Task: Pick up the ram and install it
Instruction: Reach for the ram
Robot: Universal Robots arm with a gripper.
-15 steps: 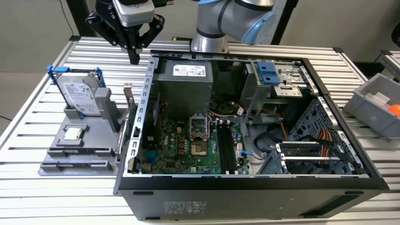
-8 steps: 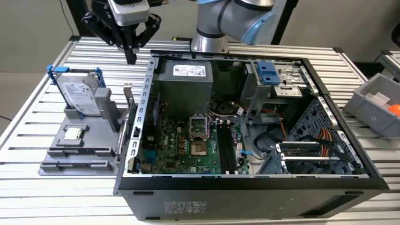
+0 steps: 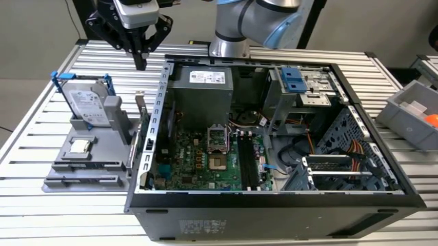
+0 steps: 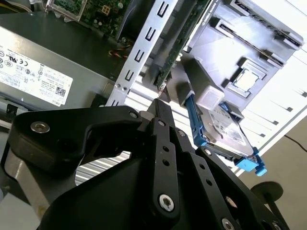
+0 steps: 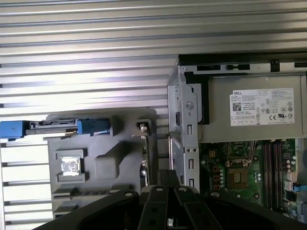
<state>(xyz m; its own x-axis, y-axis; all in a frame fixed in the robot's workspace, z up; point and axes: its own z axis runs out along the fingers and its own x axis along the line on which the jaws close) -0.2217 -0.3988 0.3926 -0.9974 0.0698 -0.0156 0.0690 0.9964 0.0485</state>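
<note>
Hovering near gray holder (image 3: pixel 89 166), jaws together, empty; ram (image 4: pixel 178 43) stands edge-on in holder, chips hidden

I take this for a workshop or robotics lab. My pincer (image 3: pixel 140 62) hangs over a bench (image 3: pixel 41 128) of bare metal slats, not a desk. Close beside it lies a computer case (image 3: pixel 274 215), opened up, with its circuit board (image 3: pixel 205 164) in plain sight. Near it on the other side, a grey holder (image 3: pixel 89 159) keeps a hard drive (image 3: pixel 89 105) upright. Well apart from my pincer, beyond the case, sits a grey bin (image 3: pixel 403 115). A plain wall (image 3: pixel 34 25) stands behind me.
</note>
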